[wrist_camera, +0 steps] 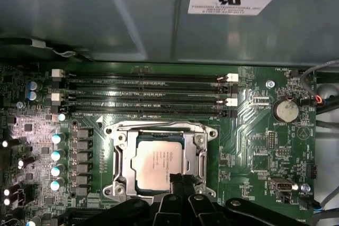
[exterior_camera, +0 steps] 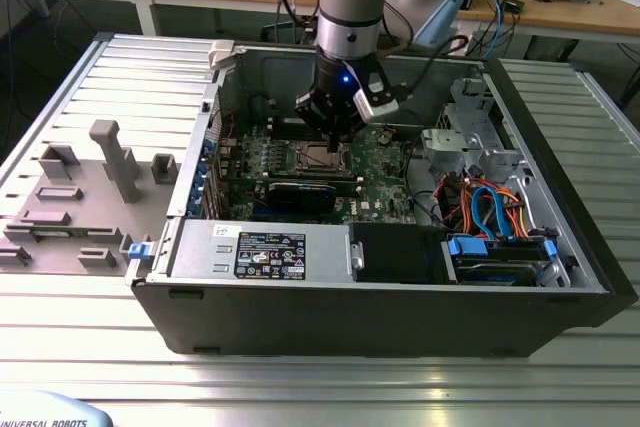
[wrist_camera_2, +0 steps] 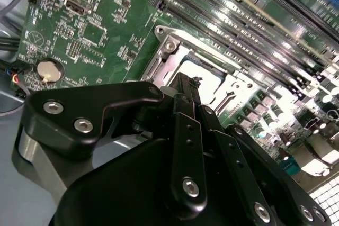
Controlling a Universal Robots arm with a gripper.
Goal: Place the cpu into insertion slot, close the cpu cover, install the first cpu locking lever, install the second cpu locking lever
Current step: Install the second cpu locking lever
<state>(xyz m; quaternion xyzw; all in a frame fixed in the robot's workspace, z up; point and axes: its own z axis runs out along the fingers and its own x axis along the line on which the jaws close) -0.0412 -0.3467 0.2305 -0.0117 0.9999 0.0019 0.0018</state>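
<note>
A: From here, the gripper (wrist_camera: 177, 181) is covering the near edge of the cpu (wrist_camera: 156, 162) in the first wrist view.

B: I'm seeing its black links hiding most of the insertion slot (wrist_camera_2: 175, 51) in the second wrist view.

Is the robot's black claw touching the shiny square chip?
Cannot tell. In the first wrist view the gripper overlaps the cpu's edge, hiding any contact or gap. In the second wrist view its tips also cover the chip.

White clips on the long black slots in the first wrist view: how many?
4: two white clips at one end of the slots, two at the other.
</note>
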